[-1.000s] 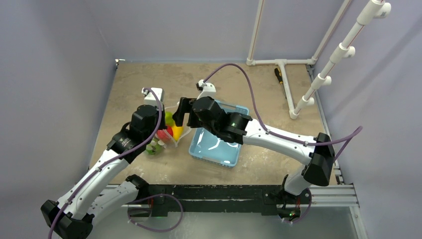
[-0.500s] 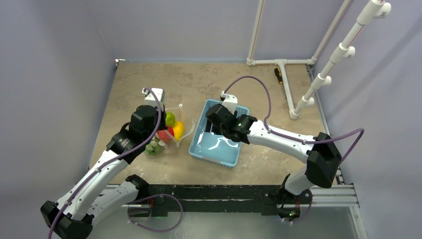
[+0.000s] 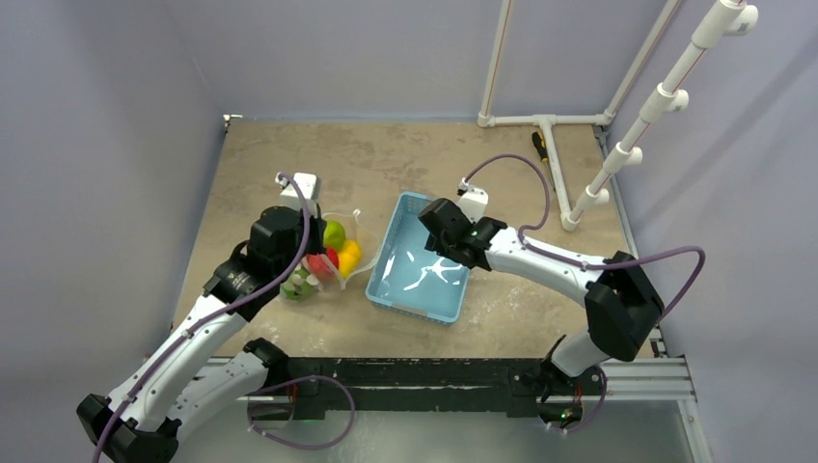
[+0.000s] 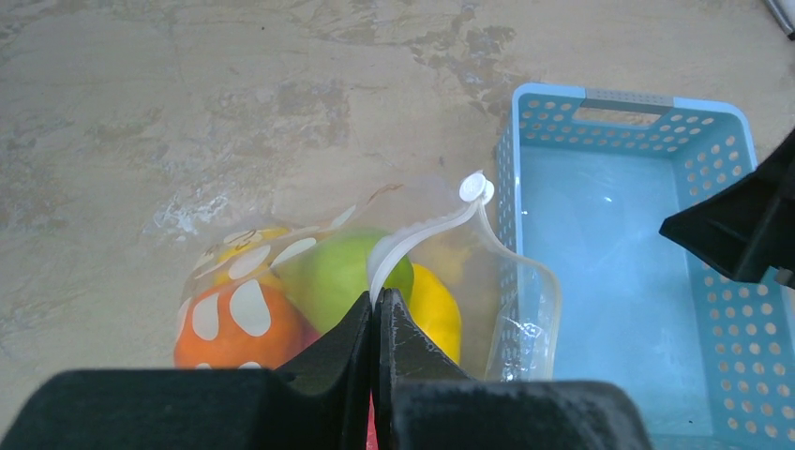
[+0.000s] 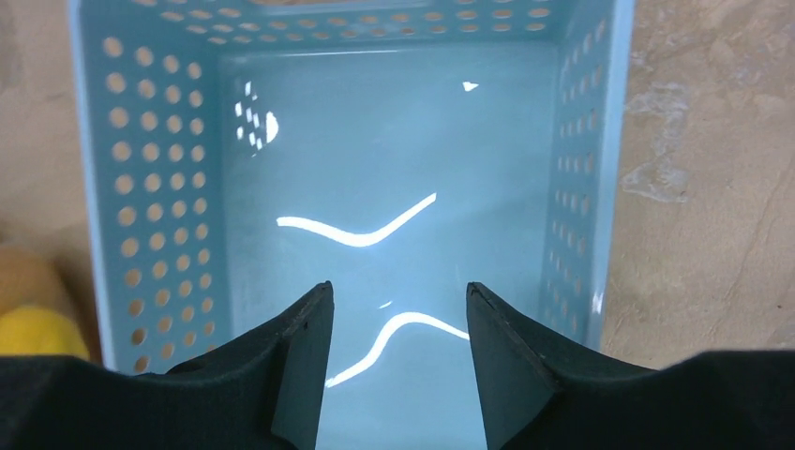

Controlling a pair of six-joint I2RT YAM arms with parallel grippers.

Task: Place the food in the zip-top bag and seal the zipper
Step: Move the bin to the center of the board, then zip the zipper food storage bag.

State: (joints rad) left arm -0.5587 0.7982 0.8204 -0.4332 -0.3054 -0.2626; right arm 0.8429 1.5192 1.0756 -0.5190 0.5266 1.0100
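The zip-top bag [image 3: 340,253] lies left of the basket, transparent with white dots [image 4: 248,305]. The food sits inside it: a green fruit [image 4: 328,277], a yellow one [image 4: 439,314] and an orange one [image 4: 225,337]. The whitish zipper [image 4: 422,234] arches up from my left gripper [image 4: 377,302], which is shut on that strip at the bag's mouth. A round white tab [image 4: 475,189] sits at the strip's far end. The mouth beside the strip gapes towards the basket. My right gripper [image 5: 398,292] hangs open over the basket floor with nothing between its fingers.
The light-blue perforated basket [image 3: 397,214] holds nothing and stands against the bag's right side. A white pipe frame [image 3: 545,121] and a screwdriver [image 3: 542,148] lie at the back right. A tall pipe stand [image 3: 637,135] rises at the right edge.
My right arm has pulled away from the bag's mouth and swung right, over the basket, with its jaws narrower than before. The left gripper has kept its hold and its place.
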